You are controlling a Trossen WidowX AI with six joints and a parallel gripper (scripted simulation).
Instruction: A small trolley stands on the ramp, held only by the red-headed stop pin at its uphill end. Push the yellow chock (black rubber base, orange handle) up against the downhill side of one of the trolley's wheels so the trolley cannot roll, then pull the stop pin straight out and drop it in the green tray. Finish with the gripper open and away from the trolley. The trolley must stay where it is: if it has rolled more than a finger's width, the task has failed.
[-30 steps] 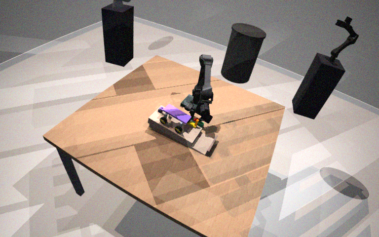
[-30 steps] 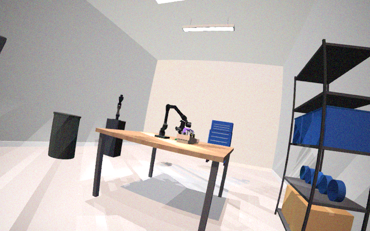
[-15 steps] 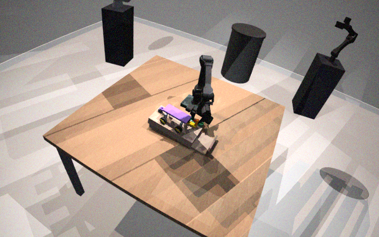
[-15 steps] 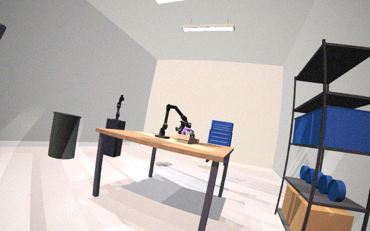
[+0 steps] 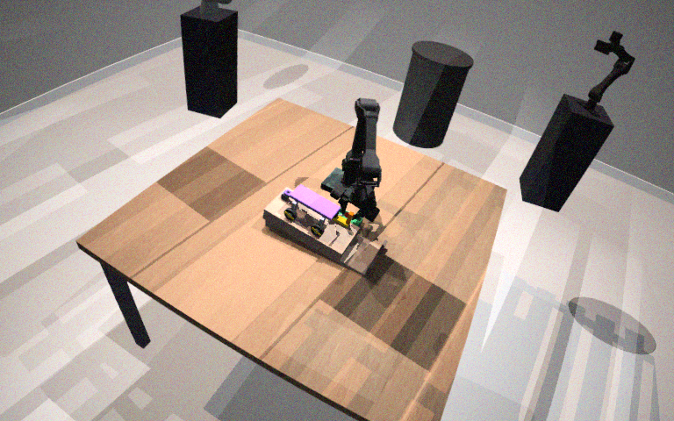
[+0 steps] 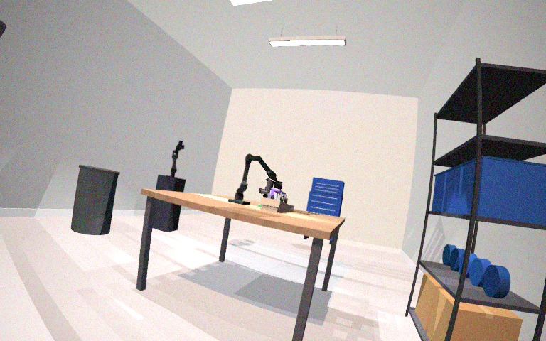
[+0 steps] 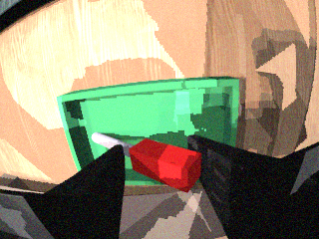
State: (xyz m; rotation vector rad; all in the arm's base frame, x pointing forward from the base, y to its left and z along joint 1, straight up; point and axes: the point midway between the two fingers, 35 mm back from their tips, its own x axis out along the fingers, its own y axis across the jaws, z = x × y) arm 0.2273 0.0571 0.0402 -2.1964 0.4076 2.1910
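The purple-topped trolley (image 5: 313,201) (image 6: 277,191) stands on the ramp (image 5: 298,235) (image 6: 268,203). The yellow chock (image 5: 341,219), with its orange handle, sits at the trolley's downhill end, on the far side. Whether it touches the hidden wheel cannot be told. My gripper (image 7: 156,146) (image 5: 343,208) is shut on the stop pin. The pin's red head (image 7: 166,164) sits slanted between the fingertips, and its pale shaft points left over the green tray (image 7: 150,85) (image 5: 357,222) (image 6: 259,205). The tray lies below the fingers, on the table beside the ramp.
The ramp's far edge (image 7: 150,204) runs close below the tray in the wrist view. In the top view, the gripper stands close beside the trolley's downhill end. A low stop (image 5: 383,246) is at the ramp's lower end. The wooden table (image 5: 208,277) carries everything.
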